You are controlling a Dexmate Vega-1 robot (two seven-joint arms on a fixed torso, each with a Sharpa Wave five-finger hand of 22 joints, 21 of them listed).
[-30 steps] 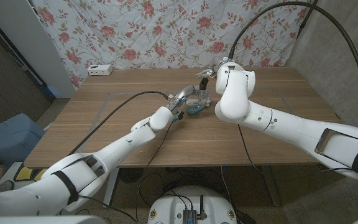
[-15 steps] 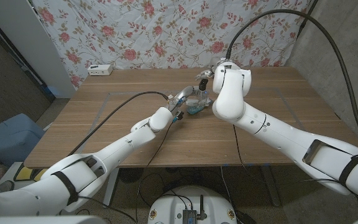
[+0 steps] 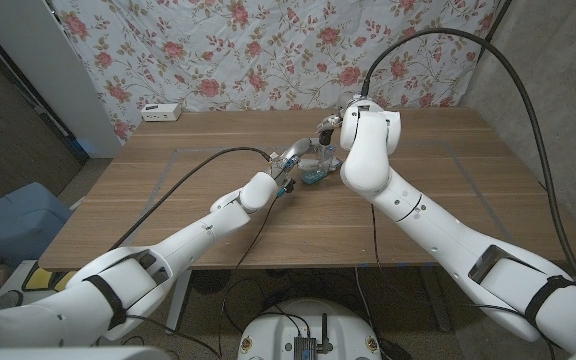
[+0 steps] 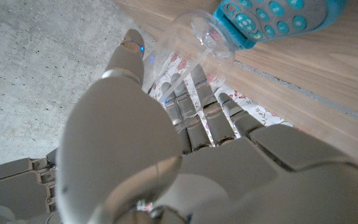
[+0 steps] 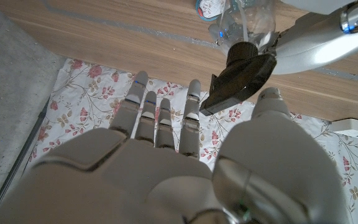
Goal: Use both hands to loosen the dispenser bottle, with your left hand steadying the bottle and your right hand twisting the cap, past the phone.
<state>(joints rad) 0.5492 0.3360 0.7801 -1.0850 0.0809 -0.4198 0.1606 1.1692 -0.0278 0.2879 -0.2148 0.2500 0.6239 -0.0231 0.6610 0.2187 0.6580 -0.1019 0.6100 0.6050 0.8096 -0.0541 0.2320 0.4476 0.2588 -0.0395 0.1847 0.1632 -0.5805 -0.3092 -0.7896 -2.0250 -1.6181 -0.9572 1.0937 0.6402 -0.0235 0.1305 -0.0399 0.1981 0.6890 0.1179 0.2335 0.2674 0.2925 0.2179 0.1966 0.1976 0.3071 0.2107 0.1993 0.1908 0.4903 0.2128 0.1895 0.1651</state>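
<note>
The left hand [image 4: 166, 155] shows from behind in its own wrist view, fingers [image 4: 194, 106] reaching forward and wrapped about the clear plastic dispenser bottle [image 4: 194, 37], thumb on one side, the others on the opposite side. Just past the fingertips, beyond the bottle, lies a teal phone [image 4: 278, 18] with round keys, on the wooden table [image 4: 328, 68]. The right wrist view gives what that one lacks: the black pump cap [image 5: 238, 78], its spout pointing back toward the right hand [image 5: 166, 155]. That hand's fingers [image 5: 160, 112] stretch forward side by side, with the thumb beside the cap; whether any fingertip touches or grips the cap cannot be told. Beyond the cap the clear bottle runs away from the fingers toward the table, so its long axis is upright, cap at the top. From the head view, both hands meet at the bottle [image 3: 318, 160] toward the far middle of the table, the left hand [image 3: 293, 157] low on its side, the right hand [image 3: 330, 125] over its top, phone [image 3: 311, 179] at its base. A white box [image 3: 161, 111] sits well apart at the far left edge, before a floral cloth [image 3: 268, 50].
</note>
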